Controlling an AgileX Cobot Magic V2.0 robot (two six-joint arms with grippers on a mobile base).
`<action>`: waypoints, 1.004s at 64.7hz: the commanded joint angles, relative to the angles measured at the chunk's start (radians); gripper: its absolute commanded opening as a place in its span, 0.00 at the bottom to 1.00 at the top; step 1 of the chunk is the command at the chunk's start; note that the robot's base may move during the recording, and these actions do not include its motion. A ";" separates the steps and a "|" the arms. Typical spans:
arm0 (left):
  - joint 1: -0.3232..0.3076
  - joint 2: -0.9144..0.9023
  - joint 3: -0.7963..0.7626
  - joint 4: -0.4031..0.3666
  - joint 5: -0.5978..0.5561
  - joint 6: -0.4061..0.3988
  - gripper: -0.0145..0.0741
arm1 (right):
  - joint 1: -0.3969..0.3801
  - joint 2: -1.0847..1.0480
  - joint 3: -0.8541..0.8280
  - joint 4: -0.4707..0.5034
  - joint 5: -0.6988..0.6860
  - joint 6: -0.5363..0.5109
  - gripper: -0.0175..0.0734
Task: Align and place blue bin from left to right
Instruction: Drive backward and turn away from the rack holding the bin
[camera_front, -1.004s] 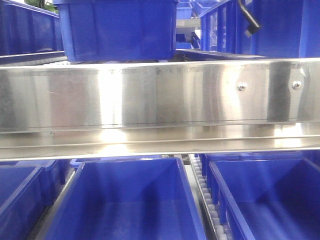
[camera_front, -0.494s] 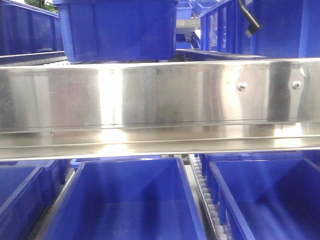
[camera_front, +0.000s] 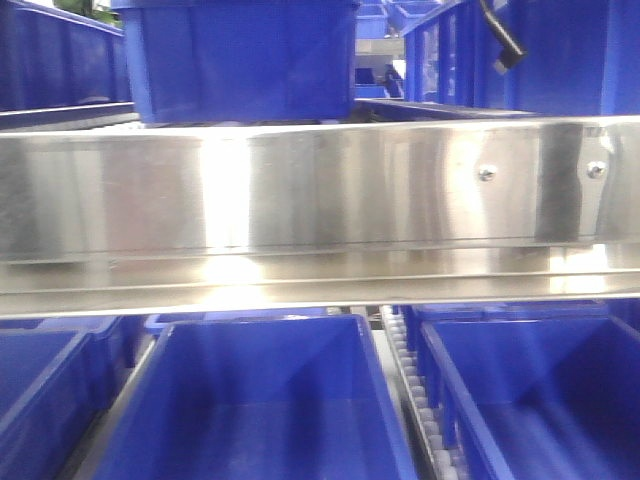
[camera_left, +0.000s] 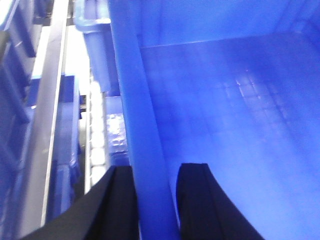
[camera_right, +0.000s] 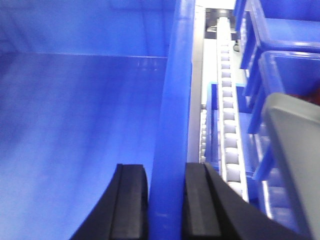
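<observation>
1. The blue bin (camera_left: 240, 100) is gripped by two opposite side walls. Its bare floor is shown in both wrist views, and it is judged to be one and the same bin.
2. The left pincer (camera_left: 157, 200) is clamped on the bin's left wall, with one finger inside, one outside, and both pressed to the plastic.
3. The right pincer (camera_right: 165, 205) is closed on the right wall in the same manner, and the rim is seen running straight on between its fingers.
4. A roller track (camera_right: 229, 125) is seen just beside the right wall, and neighbouring bins (camera_right: 285, 65) are ranged beyond it.
5. In the front view a steel rail (camera_front: 320, 190) is stretched across the middle. An upper bin (camera_front: 240, 60) is set above it and lower bins (camera_front: 260, 400) are lined up beneath. No pincer is shown there, so it cannot be told whether the upper bin is the held one.
6. The grasp is judged complete. The carry to the right, the squaring against the neighbours and the release are judged not yet done. Whether the bin is lifted or resting cannot be told.
</observation>
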 joint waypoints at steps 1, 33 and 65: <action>-0.010 -0.028 -0.018 -0.025 -0.089 0.018 0.14 | 0.001 -0.021 -0.022 -0.014 -0.138 -0.043 0.12; -0.010 -0.028 -0.018 -0.025 -0.112 0.018 0.14 | 0.001 -0.021 -0.022 -0.014 -0.138 -0.043 0.12; -0.010 -0.028 -0.018 -0.021 -0.113 0.018 0.14 | 0.001 -0.021 -0.022 -0.014 -0.138 -0.043 0.12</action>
